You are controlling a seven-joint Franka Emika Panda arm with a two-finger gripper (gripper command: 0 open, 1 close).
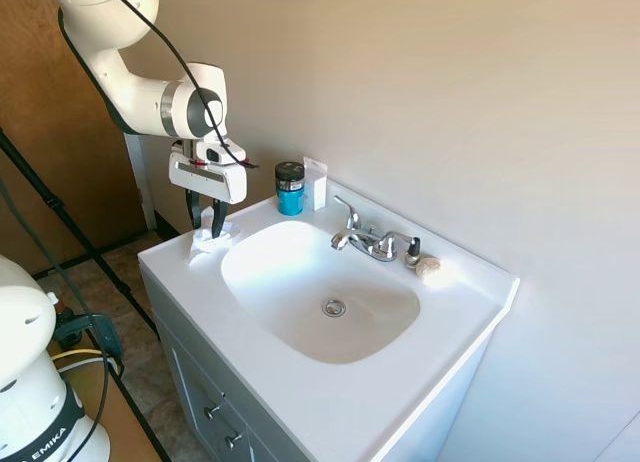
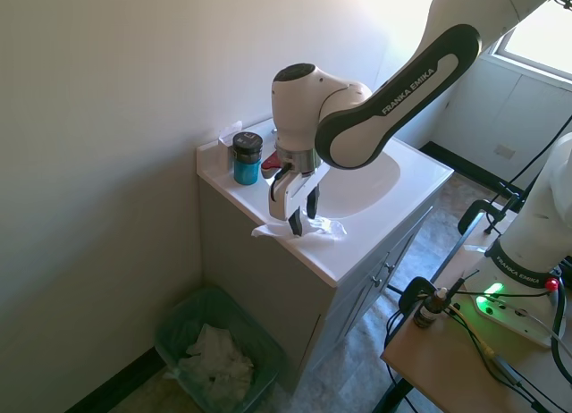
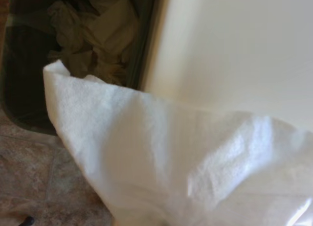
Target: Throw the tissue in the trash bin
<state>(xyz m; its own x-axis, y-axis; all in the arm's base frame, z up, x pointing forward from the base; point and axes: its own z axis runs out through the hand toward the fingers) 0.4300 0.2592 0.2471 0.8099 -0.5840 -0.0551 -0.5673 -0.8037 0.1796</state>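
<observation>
The tissue (image 2: 299, 227) sits at the corner edge of the white vanity counter (image 1: 400, 402), part of it drooping past the rim, and the gripper (image 2: 302, 218) is right down on it, fingers narrowed around a raised fold so it looks pinched. The white arm (image 2: 393, 78) bends over the basin, wrist pointing straight down. On the floor beside the cabinet is the trash bin (image 2: 174, 328), crumpled paper inside. Near the wall stands a teal jar (image 1: 290, 188); a beige lump (image 1: 428, 267) rests by the faucet (image 1: 365, 238).
</observation>
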